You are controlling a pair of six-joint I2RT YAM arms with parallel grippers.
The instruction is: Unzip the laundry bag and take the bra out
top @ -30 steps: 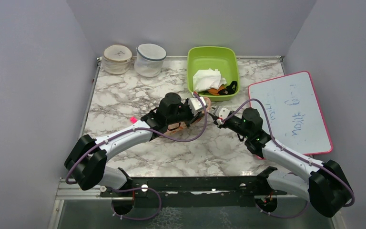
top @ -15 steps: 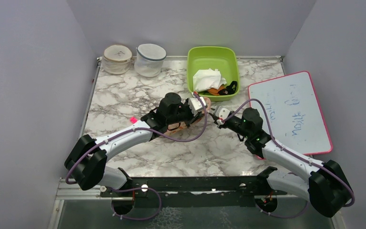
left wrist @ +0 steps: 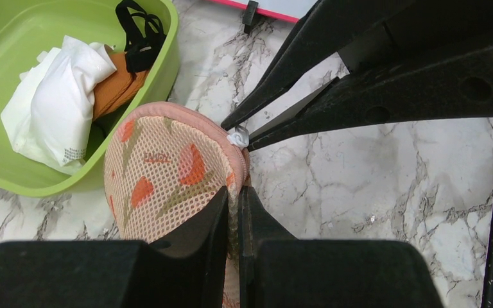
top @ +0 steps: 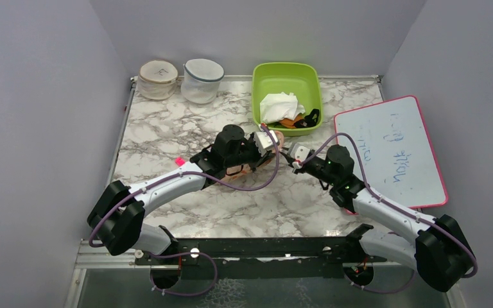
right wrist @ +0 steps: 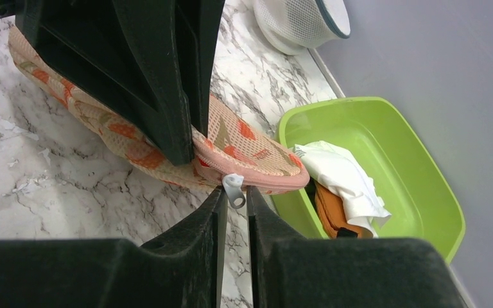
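Left gripper (left wrist: pixel 233 194) pinches peach mesh laundry bag (left wrist: pixel 160 168); right gripper (right wrist: pixel 234 196) brackets white plastic zip tab (right wrist: pixel 233 186) at three o'clock, grip unclear. Next: clamp, unzip.

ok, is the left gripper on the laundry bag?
Yes, the left gripper is shut on the laundry bag's mesh edge in the left wrist view.

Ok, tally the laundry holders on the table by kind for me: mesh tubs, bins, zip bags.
Round mesh tubs: 2
Green bin: 1
Peach laundry bag: 1
Total: 4
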